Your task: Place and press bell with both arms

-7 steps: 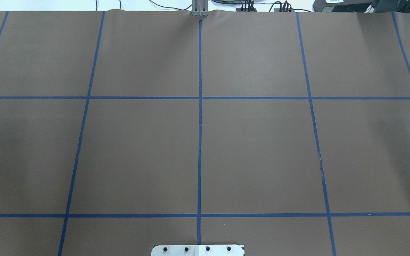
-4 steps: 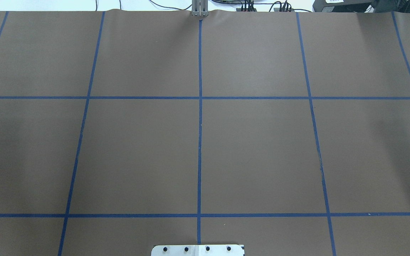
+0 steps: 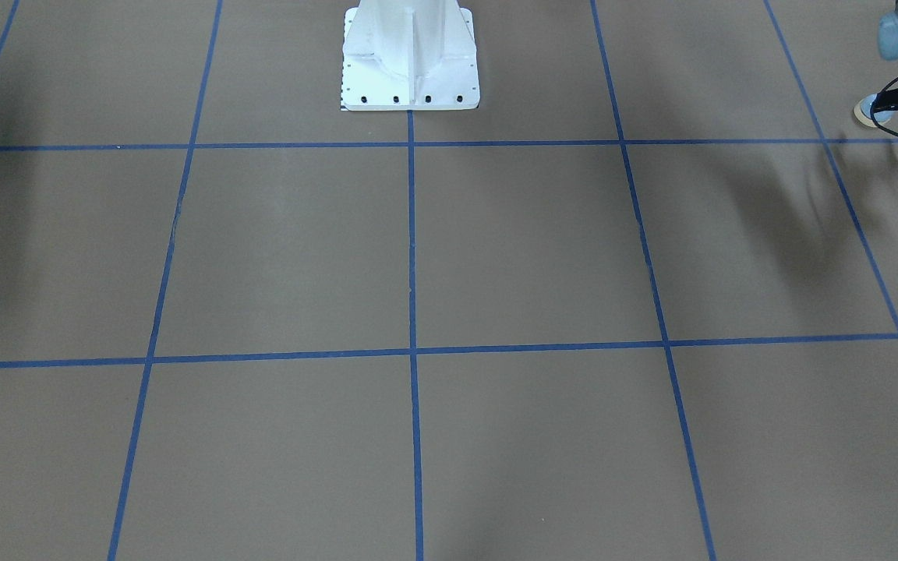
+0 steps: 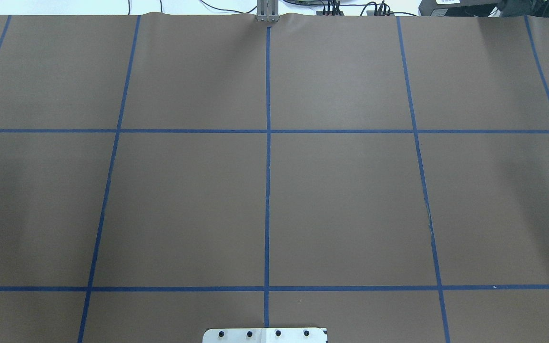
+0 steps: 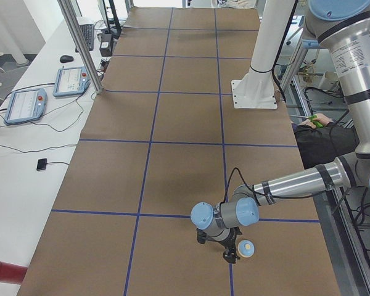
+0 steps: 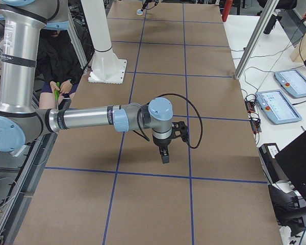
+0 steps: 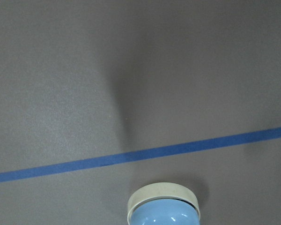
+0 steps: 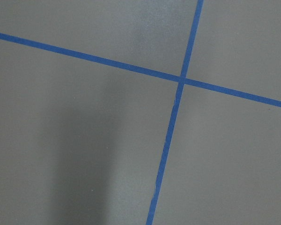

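I am looking at a big brown bench (image 4: 350, 190) with blue tape lines (image 4: 268, 190) that make squares. A white post (image 3: 410, 54) stands at the top middle of the front view.

The bell (image 5: 245, 248) sits on the bench, low in the middle of the left-side view. In the front view it is at the far right edge, near the top. It is small and round, with a blue top and a cream ring at the bottom. It stands flat, close to a tape line.

The left arm (image 5: 296, 180) reaches out low over the bench. Its left end effector (image 5: 228, 250) is just beside the bell. I cannot tell if it touches the bell, but its fingers are apart.

The right arm (image 6: 86, 118) reaches over the middle of the right-side view. The right end effector (image 6: 164, 154) points down at bare bench, far from the bell. It holds nothing that I can see. I cannot tell if its fingers are apart or together.

I think the bell is light and hard. The blue top looks shiny, so fingers may slip off it. The best place to hold it is low, on the cream ring, one finger on each side. Keep off the button on top, or it may ring too soon. It may slide if it is bumped.
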